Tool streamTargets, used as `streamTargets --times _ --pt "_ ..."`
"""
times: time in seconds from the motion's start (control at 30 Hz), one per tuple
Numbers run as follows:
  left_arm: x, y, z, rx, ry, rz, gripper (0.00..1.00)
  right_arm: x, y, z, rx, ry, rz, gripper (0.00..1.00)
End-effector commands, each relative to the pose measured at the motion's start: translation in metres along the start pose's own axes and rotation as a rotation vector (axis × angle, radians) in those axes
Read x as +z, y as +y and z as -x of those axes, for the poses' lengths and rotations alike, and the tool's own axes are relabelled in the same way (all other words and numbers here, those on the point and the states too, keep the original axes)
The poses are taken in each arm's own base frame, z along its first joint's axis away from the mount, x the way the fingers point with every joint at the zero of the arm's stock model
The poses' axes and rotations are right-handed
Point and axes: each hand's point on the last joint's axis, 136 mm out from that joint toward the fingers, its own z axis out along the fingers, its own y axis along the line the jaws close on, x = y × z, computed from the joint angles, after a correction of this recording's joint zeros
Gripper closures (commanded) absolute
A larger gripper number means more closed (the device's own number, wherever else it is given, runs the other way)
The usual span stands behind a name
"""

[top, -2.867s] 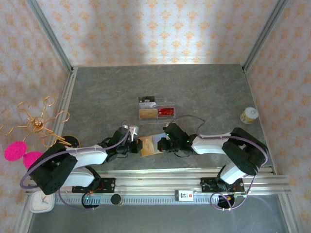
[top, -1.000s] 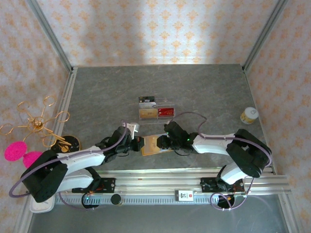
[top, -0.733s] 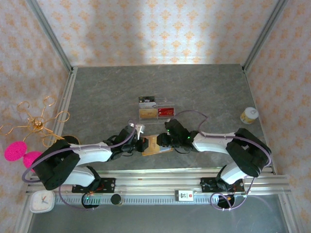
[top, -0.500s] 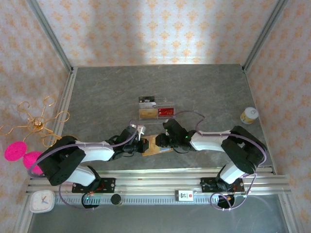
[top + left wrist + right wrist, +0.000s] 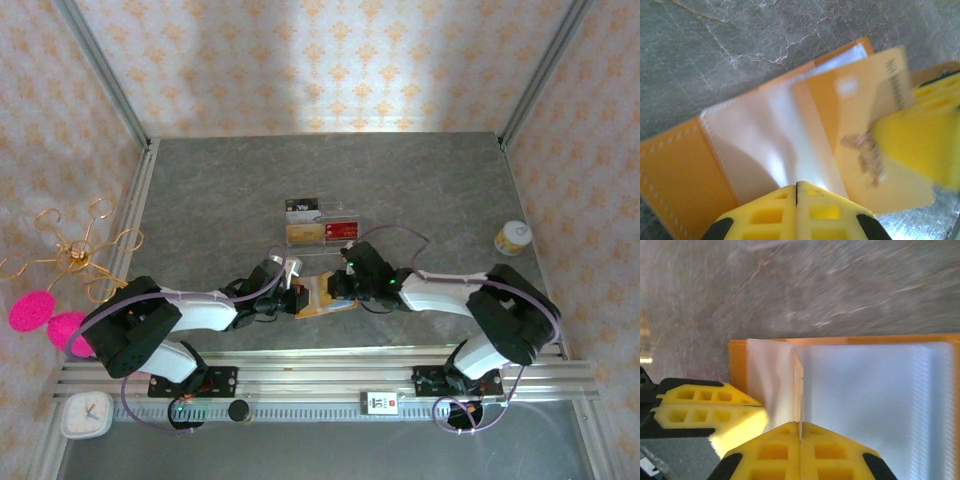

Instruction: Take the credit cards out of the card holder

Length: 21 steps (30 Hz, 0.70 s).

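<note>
Orange card holder (image 5: 670,170); left wrist: seemingly gold card (image 5: 860,115)

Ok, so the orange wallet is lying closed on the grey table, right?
No, the wallet is open, not closed: the left wrist view shows its clear plastic sleeves spread out. It is orange and does lie on the grey table.

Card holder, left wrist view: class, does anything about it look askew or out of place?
Yes. A tan card is held tilted against the straight edges of the open card holder. It appears fully out of the clear sleeves, with its lower corner over the table rather than tucked in square.
</note>
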Motion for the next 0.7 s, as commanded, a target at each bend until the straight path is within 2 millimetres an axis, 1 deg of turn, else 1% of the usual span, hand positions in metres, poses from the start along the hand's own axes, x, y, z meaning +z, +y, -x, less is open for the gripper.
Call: streamTargets --times 0.0,0.1,0.2,0.23,0.27,0.33,0.37,0.43,0.5,0.57,0.67 --pt "0.000 0.008 -0.010 -0.002 0.033 0.018 1.00 -0.023 -0.018 0.017 -0.062 -0.100 -0.073 1.00" --pt "-0.002 -0.001 0.000 -0.002 0.014 -0.017 1.00 -0.045 0.004 0.033 -0.214 -0.166 -0.030 1.00" --pt "-0.016 -0.021 0.025 -0.012 -0.060 -0.078 1.00 -0.069 0.035 0.055 -0.384 -0.224 0.013 1.00" --pt "-0.024 -0.028 0.035 -0.018 -0.094 -0.102 0.95 -0.077 0.046 0.065 -0.432 -0.253 0.025 1.00" --pt "-0.032 -0.034 0.044 -0.023 -0.127 -0.117 0.87 -0.084 0.058 0.074 -0.490 -0.281 0.037 1.00" --pt "-0.048 -0.042 0.059 -0.026 -0.177 -0.133 0.70 -0.095 0.079 0.090 -0.603 -0.328 0.052 1.00" --pt "-0.056 -0.043 0.064 -0.029 -0.197 -0.130 0.64 -0.100 0.089 0.099 -0.665 -0.350 0.057 1.00" --pt "-0.070 -0.044 0.073 -0.031 -0.234 -0.129 0.58 -0.099 0.103 0.106 -0.784 -0.341 0.066 1.00" --pt "-0.082 -0.042 0.079 -0.039 -0.263 -0.119 0.51 -0.089 0.111 0.107 -0.901 -0.275 0.076 1.00" --pt "-0.094 -0.039 0.083 -0.041 -0.293 -0.104 0.33 -0.076 0.116 0.107 -1.017 -0.170 0.068 1.00" --pt "-0.109 -0.033 0.088 -0.047 -0.340 -0.068 0.12 -0.058 0.122 0.115 -1.147 -0.073 0.067 1.00"
